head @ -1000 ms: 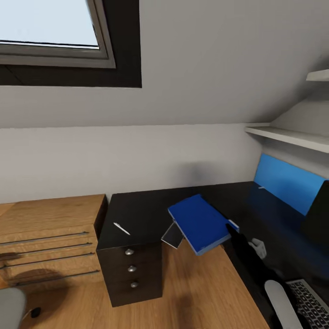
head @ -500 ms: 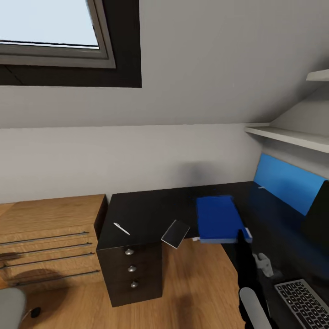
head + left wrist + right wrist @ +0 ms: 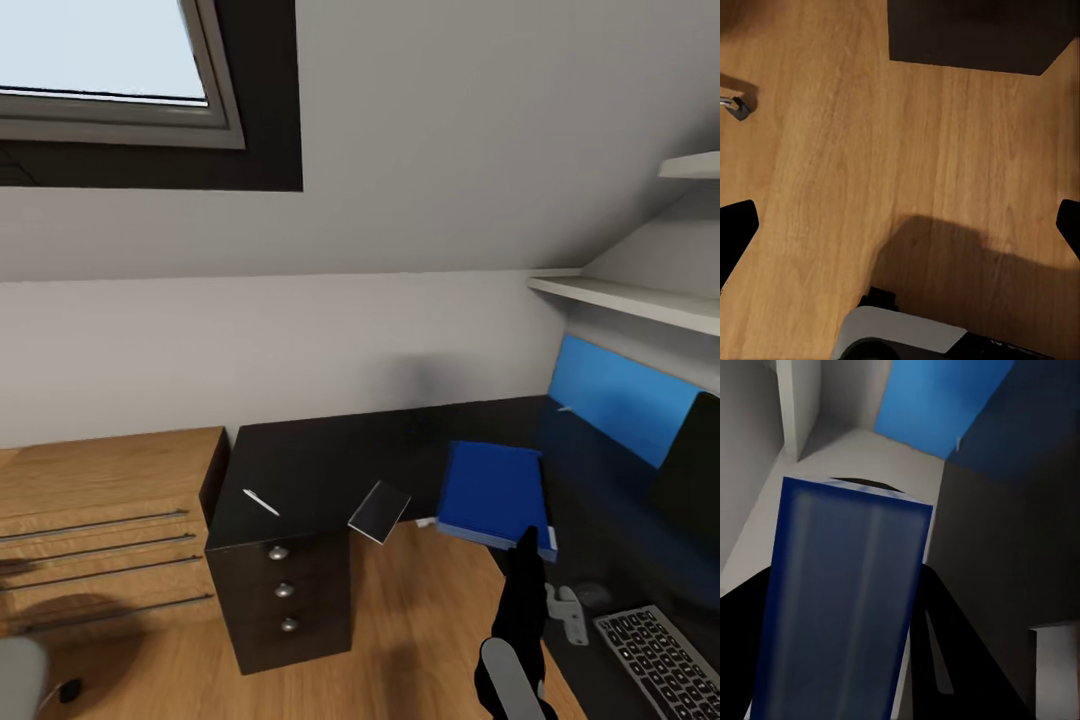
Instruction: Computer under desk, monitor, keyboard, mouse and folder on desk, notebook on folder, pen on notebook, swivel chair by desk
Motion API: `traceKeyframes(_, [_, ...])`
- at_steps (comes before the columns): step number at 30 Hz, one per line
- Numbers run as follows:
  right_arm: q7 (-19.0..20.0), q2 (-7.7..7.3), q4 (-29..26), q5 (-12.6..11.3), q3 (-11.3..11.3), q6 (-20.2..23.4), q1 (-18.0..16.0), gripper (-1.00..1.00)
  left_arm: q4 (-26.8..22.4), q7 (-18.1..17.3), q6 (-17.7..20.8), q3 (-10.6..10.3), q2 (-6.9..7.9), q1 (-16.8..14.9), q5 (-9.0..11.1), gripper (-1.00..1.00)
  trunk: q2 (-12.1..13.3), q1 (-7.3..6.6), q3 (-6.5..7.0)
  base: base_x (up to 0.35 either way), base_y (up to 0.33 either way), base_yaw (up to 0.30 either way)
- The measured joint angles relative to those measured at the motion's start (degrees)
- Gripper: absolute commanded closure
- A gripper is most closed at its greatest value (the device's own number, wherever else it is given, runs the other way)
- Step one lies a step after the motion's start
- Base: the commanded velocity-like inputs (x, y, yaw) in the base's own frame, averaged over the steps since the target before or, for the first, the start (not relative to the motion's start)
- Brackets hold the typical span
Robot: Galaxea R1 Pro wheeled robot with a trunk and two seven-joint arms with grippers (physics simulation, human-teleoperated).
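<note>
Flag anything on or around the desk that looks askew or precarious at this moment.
A small dark notebook hangs tilted off the desk front edge, beside the drawer unit. The blue folder, held by the right gripper, also juts past that edge.

desk [image 3: 320,465]: glossy black L-shaped top, drawer unit at 7 o'clock | pen [image 3: 261,502]: lies at 9 o'clock on top | notebook [image 3: 379,512]: overhangs front edge, 6 o'clock | keyboard [image 3: 662,662]: on right wing, 4 o'clock | floor [image 3: 900,150]: wood
</note>
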Motion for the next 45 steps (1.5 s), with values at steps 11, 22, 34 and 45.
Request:
traceKeyframes(11, [-0.06,-0.01,3.4,-0.4,-0.18,-0.09,-0.45,1.0,0.0,0.02,-0.04,-0.02,0.0,0.0,-0.73,-1.0,0.0,-0.02,-0.01,0.212,0.18,-0.256])
traceKeyframes(22, [-0.14,0.0,8.36,-0.01,-0.5,-0.08,-2.79,1.0,0.0,0.02,-0.03,-0.08,-0.89,0.0,-1.58,-1.0,0.0,-0.02,0.0,0.192,0.008,-0.247])
traceKeyframes(34, [-0.1,0.0,8.41,-0.37,-0.64,0.09,-3.0,1.0,-0.02,0.05,-0.03,-0.12,-1.04,0.01,-2.45,-1.0,-0.01,-0.02,0.0,0.138,0.021,-0.094])
traceKeyframes(45, [0.13,0.0,9.59,0.08,-0.33,-0.47,-3.55,1.0,-0.53,0.57,-1.3,0.07,-2.38,0.01,-2.21,-1.0,0.0,0.0,0.0,0.0,0.0,0.0])
